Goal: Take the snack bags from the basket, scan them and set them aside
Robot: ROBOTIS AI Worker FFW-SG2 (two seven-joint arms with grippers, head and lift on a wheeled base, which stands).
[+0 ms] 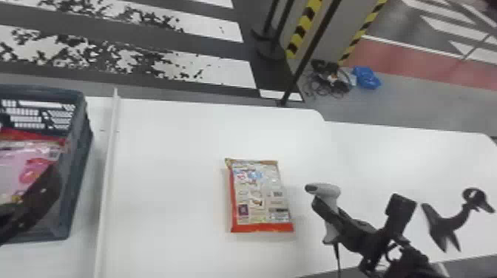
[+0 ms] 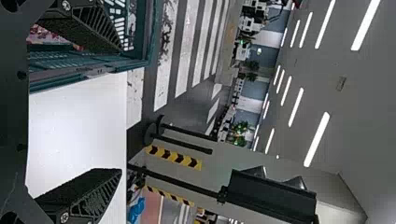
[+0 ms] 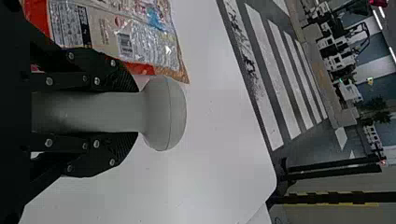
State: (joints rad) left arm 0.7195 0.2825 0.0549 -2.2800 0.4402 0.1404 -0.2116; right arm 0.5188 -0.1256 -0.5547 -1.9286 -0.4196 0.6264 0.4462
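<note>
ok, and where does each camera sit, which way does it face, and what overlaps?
Head view: on the head, forward and down over the table; parts of both arms show.
Left wrist view: on the left wrist, forward past the basket toward ceiling lights; left gripper fingers apart.
Right wrist view: on the right wrist, forward along the scanner; right gripper fingers closed on it.
Shared, head and right wrist: scanner, snack bag.

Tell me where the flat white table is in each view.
Head view: the flat white table spans the lower part, under the shiny red-and-silver snack bag.
Left wrist view: between the fingers of the black left gripper.
Right wrist view: behind the grey plastic scanner.
Shared landmark: white painted floor stripes.
</note>
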